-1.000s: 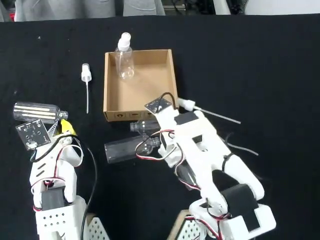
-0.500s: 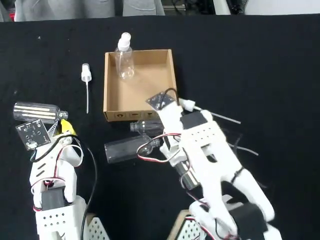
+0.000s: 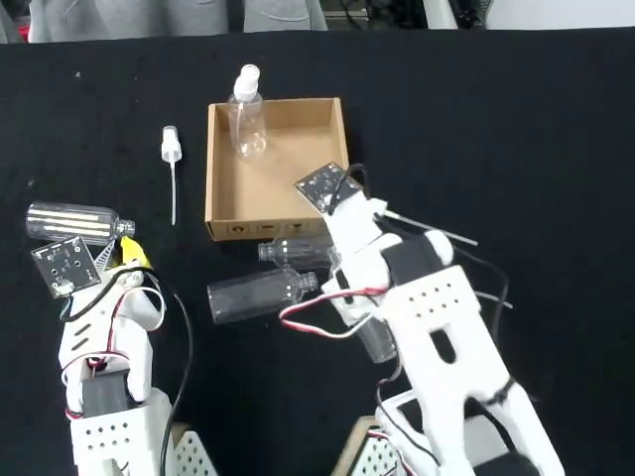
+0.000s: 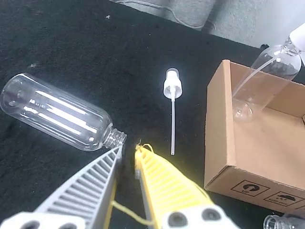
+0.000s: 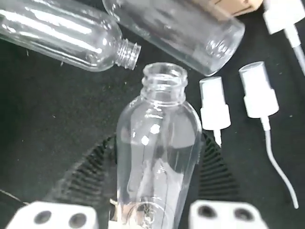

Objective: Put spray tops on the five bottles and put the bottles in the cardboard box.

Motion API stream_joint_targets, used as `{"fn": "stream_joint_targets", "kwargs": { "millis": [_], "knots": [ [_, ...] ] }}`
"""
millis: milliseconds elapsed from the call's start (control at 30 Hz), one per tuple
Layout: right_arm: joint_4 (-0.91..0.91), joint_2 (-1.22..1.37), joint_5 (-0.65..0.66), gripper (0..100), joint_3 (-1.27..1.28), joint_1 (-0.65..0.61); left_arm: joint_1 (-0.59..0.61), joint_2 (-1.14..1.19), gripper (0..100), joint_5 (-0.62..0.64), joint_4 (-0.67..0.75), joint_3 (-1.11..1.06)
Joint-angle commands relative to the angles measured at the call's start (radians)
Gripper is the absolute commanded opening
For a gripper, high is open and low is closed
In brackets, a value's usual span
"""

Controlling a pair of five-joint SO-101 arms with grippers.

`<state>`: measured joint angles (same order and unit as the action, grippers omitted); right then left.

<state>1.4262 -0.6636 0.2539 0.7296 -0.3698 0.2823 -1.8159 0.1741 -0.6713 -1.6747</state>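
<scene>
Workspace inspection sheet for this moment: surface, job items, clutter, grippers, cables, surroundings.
Surface: black table.
Job's things: cardboard box has one capped bottle leaning in its far corner. Lone bottle lies topless by the left arm. Two topless bottles lie in front of the box. Loose spray top lies left of the box. Three spray tops lie near the right gripper.
Clutter: nothing seen.
Grippers: left gripper slightly open, empty, at the lone bottle's neck. Right gripper shut on the held bottle, topless.
Cables: servo wires loop off the right arm. Black cable beside the left arm.
Surroundings: grey fabric beyond the far edge.
</scene>
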Motion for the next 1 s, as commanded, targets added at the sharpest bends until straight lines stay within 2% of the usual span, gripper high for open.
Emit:
{"fn": "stream_joint_targets", "kwargs": {
  "millis": [0, 333, 567, 700, 767, 967],
  "knots": [
    [0.008, -0.087, 0.0, 12.3, -0.059, 0.086, 0.007, -0.008, 4, -0.008, 0.021, -0.025],
    [0.0, -0.282, 0.0, 12.3, -0.039, 0.256, 0.008, -0.008, 4, -0.008, 0.015, -0.025],
    [-0.106, -0.426, -0.009, 12.3, 0.124, 0.281, 0.012, -0.008, 4, -0.008, 0.014, -0.013],
    [-0.126, -0.524, -0.011, 12.3, 0.179, 0.281, 0.012, -0.008, 4, -0.1, 0.012, 0.024],
    [-0.13, -0.558, -0.011, 12.3, 0.193, 0.281, 0.012, -0.005, 4, -0.107, 0.011, 0.054],
    [-0.129, -0.584, -0.011, 12.3, 0.208, 0.307, 0.005, -0.003, 7, -0.11, -0.157, 0.213]
  ]
}}
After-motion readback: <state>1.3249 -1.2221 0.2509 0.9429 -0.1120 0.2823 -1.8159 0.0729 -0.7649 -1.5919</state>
